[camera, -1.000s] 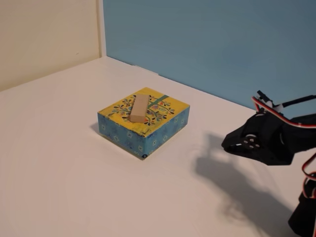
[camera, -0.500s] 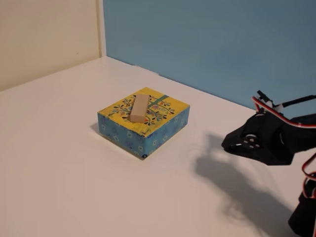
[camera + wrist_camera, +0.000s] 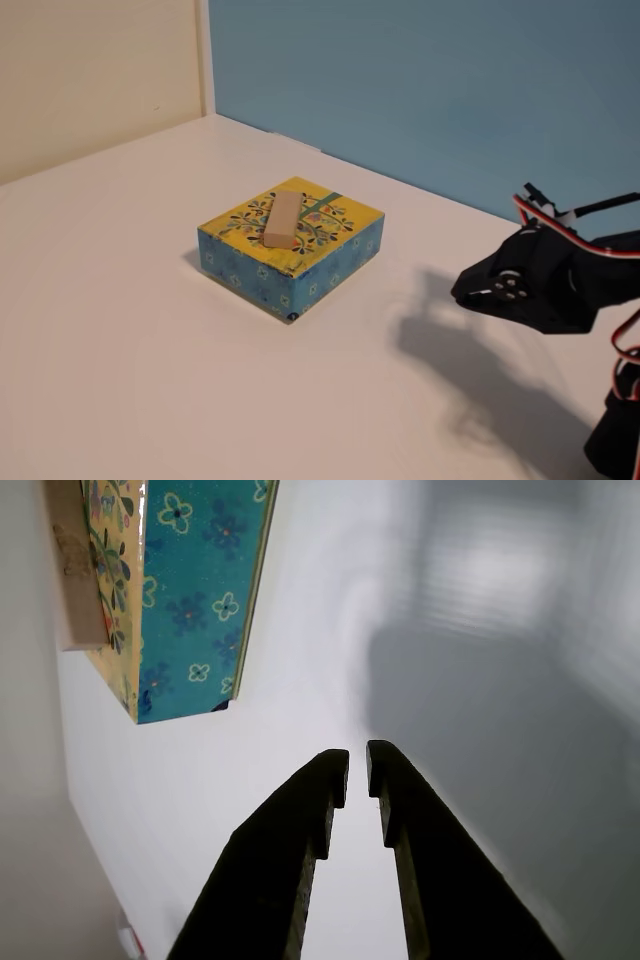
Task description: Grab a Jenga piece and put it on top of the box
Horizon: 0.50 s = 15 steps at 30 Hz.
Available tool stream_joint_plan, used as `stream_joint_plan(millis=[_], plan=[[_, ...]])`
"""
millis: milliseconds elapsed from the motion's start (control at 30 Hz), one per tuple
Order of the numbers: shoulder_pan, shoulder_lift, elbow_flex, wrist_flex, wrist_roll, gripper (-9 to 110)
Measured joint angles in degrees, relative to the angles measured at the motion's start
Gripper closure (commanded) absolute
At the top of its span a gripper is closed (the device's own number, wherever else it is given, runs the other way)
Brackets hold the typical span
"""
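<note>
Your Jenga piece is lying flat on the yellow floral top of the box, roughly in the middle of the lid and a little toward its left side in the fixed view, with its long axis running from the near-left to the far-right of the lid. No part of it overhangs the edge. In the wrist view you see the same block as a pale strip along the upper left, pressed against the yellow face, with the box's blue flowered side turned toward the camera.

The box sits on the white bench, near its centre, with a cream wall and a blue wall meeting behind it.

Your tool is well apart from the box, off to the right in the fixed view, where the black arm hangs above the bench with red and white wires looping over it and throws a dark shadow onto the surface below. In the wrist view the two dark fingers point toward the bare bench beside the box. They are nearly closed, with only a narrow gap between the tips, and nothing is held between them.
</note>
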Motion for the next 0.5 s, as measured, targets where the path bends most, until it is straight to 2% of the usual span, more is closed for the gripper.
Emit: stream_joint_plan(millis=[500], plan=[[-0.7, 0.0, 0.0, 0.1, -0.4, 101]])
